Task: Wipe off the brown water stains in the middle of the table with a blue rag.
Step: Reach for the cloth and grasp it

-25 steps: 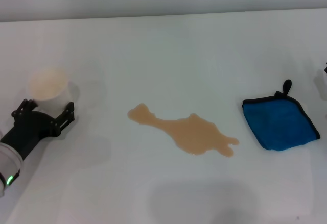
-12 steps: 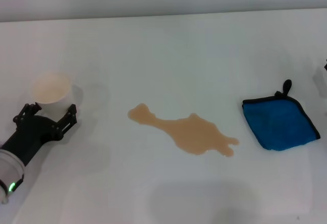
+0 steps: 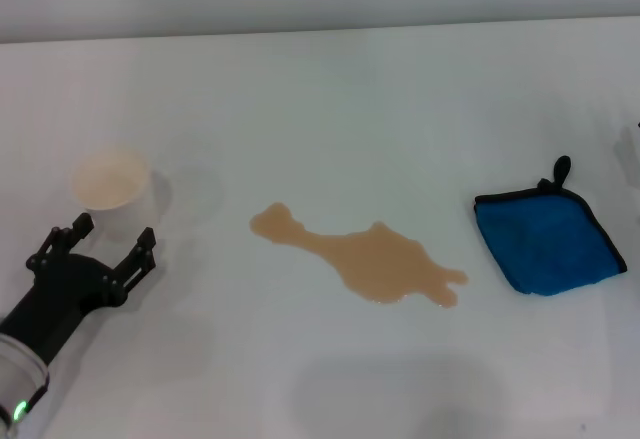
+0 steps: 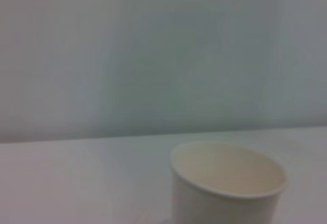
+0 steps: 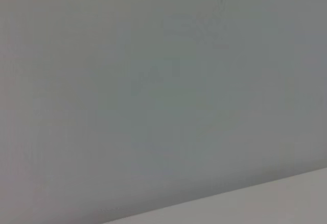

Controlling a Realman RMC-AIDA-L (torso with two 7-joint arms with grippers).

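The left gripper sits low at the near left of the table, its black fingers spread wide and holding nothing. The two prongs point away from the robot and slightly toward the middle, aimed at the white paper cup that stands upright just beyond them. The fingertips are right at the cup's lower part, with no clear gap of bare tabletop between. Behind the fingers the black wrist body runs back toward the near left corner, ending in a pale cylindrical arm segment with a small green light.

In the left wrist view the same paper cup stands close in front, its open mouth showing a cream-coloured inside, with a plain grey wall behind the table edge.

The brown water stains lie in the middle of the table as one long tan puddle with lobed edges, running from a small lobe on the left to a wider patch on the right. The blue rag lies flat well to the right of the puddle, not touching it, its black edging and small black loop at the far corner.

The right gripper cannot be made out in any view; its wrist camera shows only grey wall and a strip of table.
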